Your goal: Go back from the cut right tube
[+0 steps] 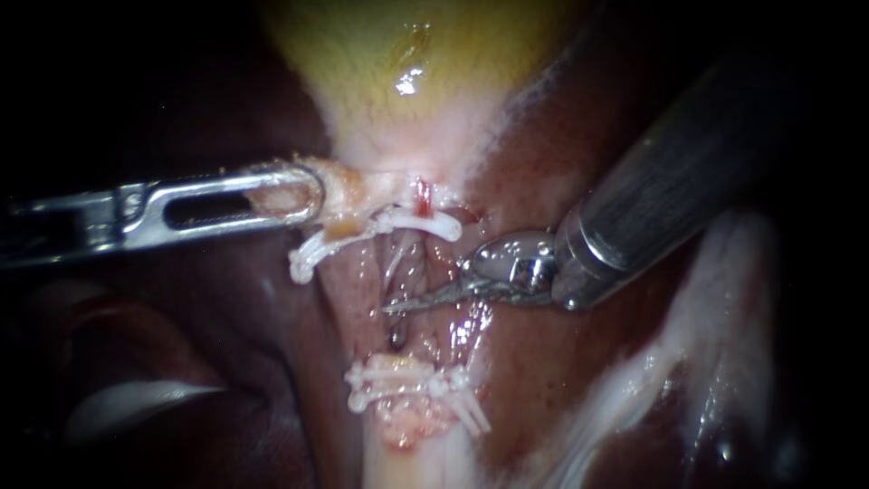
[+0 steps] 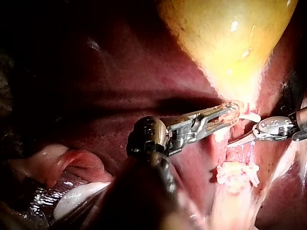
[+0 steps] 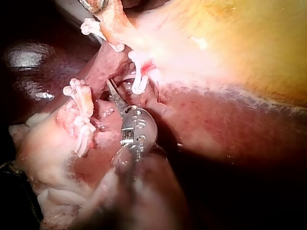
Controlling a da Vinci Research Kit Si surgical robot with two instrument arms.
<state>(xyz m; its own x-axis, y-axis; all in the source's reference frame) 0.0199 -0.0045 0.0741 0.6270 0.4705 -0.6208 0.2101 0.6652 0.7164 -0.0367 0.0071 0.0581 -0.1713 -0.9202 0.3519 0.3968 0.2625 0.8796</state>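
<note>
Endoscope view: cut tube point(image 1: 423, 195) beside right instrument point(image 1: 409, 305)

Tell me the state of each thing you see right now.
Left instrument: shut on tissue below the gallbladder.
Right instrument: shut, holding nothing.
Tube: cut through, ends apart.
Upper clips: closed on the upper end.
Lower clips: closed on the lower end.

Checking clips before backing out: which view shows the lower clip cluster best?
Endoscope view: the lower clip cluster lies face-on across the tube. The left wrist view shows it farther off; the right wrist view, obliquely and bunched.
</note>
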